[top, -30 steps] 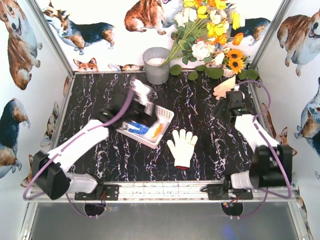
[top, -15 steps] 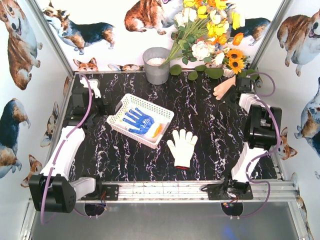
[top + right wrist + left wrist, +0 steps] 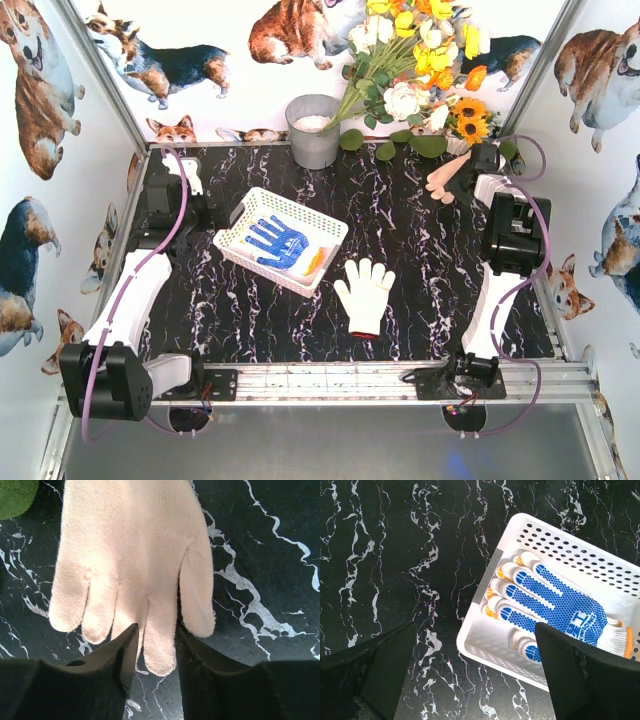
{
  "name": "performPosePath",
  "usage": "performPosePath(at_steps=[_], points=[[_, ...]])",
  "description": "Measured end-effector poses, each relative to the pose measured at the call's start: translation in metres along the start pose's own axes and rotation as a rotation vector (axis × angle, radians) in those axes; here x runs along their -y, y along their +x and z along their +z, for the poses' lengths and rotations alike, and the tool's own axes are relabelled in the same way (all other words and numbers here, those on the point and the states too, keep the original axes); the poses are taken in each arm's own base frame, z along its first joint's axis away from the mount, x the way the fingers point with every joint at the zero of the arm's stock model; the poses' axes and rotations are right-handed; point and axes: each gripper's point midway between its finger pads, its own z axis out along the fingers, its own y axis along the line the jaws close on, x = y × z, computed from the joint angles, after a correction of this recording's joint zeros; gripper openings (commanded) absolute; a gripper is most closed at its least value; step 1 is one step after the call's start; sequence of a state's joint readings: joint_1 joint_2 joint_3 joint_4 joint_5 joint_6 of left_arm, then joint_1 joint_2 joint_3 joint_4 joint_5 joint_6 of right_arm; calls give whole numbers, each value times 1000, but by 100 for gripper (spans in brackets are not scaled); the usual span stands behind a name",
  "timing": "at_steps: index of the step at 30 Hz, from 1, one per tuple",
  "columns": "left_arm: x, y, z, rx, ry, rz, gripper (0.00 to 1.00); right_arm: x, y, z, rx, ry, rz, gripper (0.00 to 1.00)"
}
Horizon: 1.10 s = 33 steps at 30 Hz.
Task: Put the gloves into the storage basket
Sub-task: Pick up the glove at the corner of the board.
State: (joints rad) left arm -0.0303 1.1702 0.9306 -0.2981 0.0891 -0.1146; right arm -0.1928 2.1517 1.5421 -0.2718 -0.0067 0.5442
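The white lattice storage basket sits left of centre. A blue-and-white glove lies in it, over another glove with orange fingertips. A white glove with a red cuff lies flat on the table right of the basket. My left gripper hangs wide open and empty by the basket's left end. At the far right, a cream glove lies flat. My right gripper is low over it, jaws narrowed to either side of one glove finger, which is not bunched.
A grey metal bucket stands at the back behind the basket. A flower bouquet and green leaves crowd the back right corner next to the cream glove. Printed walls close in both sides.
My left arm has pulled back from over the basket to its left, leaving the blue-and-white glove inside. My right arm has swung to the back right corner and its jaws have narrowed around a cream glove finger.
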Motion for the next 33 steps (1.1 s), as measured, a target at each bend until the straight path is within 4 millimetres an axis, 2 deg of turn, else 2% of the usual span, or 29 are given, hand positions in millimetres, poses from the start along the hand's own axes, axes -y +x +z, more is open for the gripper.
performPosePath(at_steps=[3,5,13,16,21,26,31,33], points=[[0,0,1,-2,0,0,98,-1,-1,4,-1,-1,4,17],[0,0,1,-2,0,1,98,0,0,5,-9,-3,4,2],[-1,0,1,-1,-1,7,98,-6,9,3,-52,-58,-16,0],[0,0,1,-1,3,7,98,-6,23,-12,-88,-83,-17,0],[4,-1,-1,7,29,8,98,-11,40,-66,-117,-149,-12,0],[18,-2,-6,27,105,7,96,-25,49,-137,-88,-253,-9,0],[48,-1,-12,43,230,22,96,-34,73,-200,-75,-358,25,0],[73,3,-17,41,299,51,96,-39,85,-222,-93,-397,39,0]])
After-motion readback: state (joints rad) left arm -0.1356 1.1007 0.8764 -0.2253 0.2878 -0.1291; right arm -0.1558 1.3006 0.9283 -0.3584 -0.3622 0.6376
